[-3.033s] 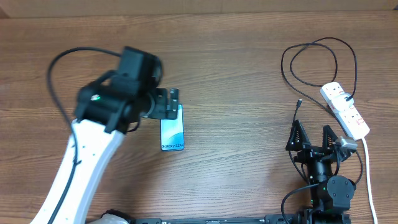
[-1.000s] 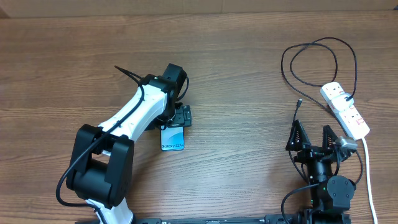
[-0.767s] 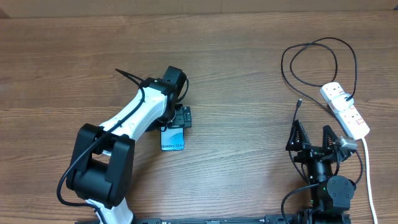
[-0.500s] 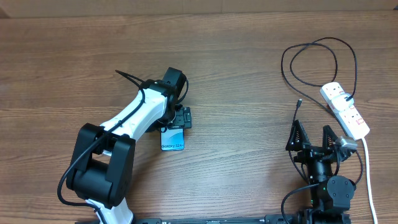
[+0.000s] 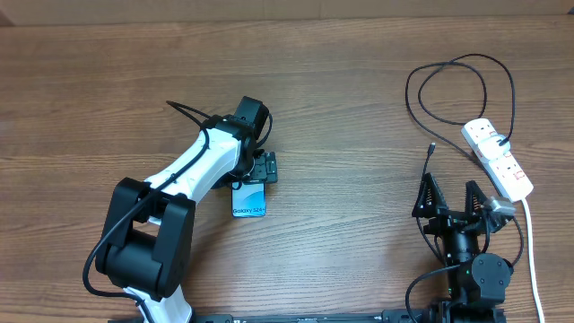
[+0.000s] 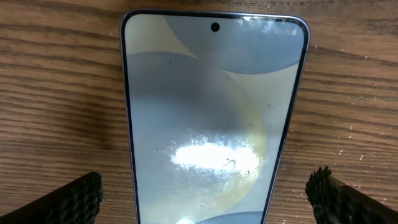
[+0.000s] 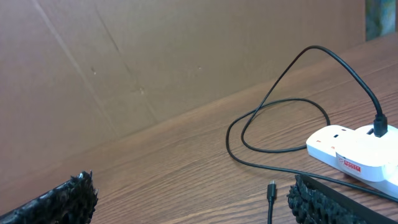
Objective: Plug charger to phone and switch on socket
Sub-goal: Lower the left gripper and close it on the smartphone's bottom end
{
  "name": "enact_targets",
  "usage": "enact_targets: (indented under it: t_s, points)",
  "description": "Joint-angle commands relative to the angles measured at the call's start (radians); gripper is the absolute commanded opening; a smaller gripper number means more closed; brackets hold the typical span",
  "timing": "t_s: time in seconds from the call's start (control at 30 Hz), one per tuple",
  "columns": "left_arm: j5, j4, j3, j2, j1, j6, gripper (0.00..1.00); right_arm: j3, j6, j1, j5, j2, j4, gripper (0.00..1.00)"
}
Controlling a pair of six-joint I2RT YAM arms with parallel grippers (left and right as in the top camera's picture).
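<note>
Left gripper (image 5: pixel 262 170) hangs wide open over the phone's (image 5: pixel 249 201) far end, arm stretched low; three seconds ago it sat higher, further left. Right gripper (image 5: pixel 452 199) stays parked, open.

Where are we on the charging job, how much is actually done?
Done: only the charger appears plugged into the socket. In hand: the left gripper hangs open over the phone, gripping nothing. The right gripper sits open near the loose connector tip. Left: fit that tip into the phone, then switch the socket on; I cannot tell whether it is on already.
</note>
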Motion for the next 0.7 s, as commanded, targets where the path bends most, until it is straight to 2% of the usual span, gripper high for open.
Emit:
enact_targets:
  t_s: [0.0,0.27,0.67]
  points:
    - [0.004,0.001,-0.009,0.011,0.0,0.016,0.99,-0.011,-0.011,-0.002,0.005,-0.011,0.006,1.0]
    - [0.004,0.016,-0.028,0.011,-0.001,0.015,0.99,-0.011,-0.011,-0.002,0.005,-0.011,0.006,1.0]
    - [0.005,0.136,-0.137,0.011,-0.002,0.015,1.0,-0.011,-0.011,-0.002,0.005,-0.011,0.006,1.0]
